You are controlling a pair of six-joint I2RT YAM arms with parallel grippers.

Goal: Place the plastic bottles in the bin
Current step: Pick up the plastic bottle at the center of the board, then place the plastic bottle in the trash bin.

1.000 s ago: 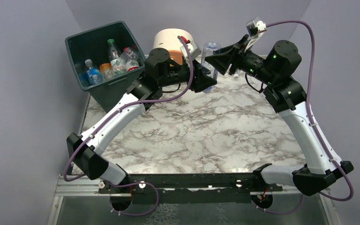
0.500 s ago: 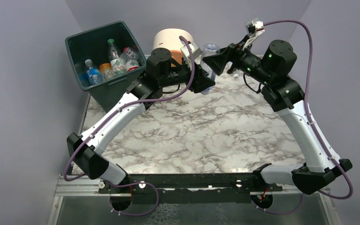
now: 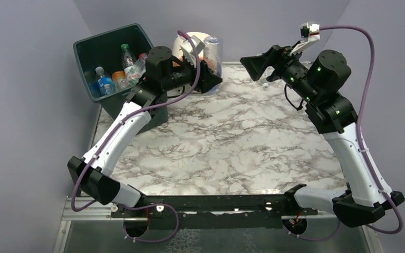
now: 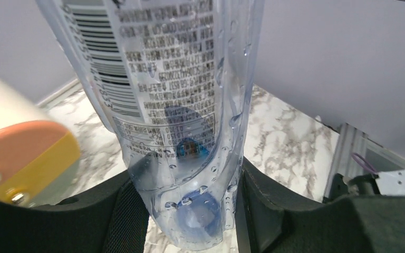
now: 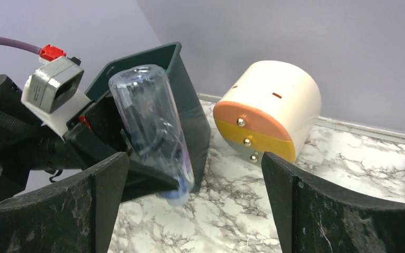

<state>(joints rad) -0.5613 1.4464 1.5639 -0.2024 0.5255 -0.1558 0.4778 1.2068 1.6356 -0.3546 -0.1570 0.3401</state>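
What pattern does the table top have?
The table top is white marble with dark grey veins. The top external view shows it best.

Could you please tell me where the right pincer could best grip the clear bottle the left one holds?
Probably its bare upper body, from the robot's right: the bottle stands cap-down, and the left pincer clamps its cap end.

Top camera looks down from behind; both wrist cameras, close, apparently share the clear bottle.
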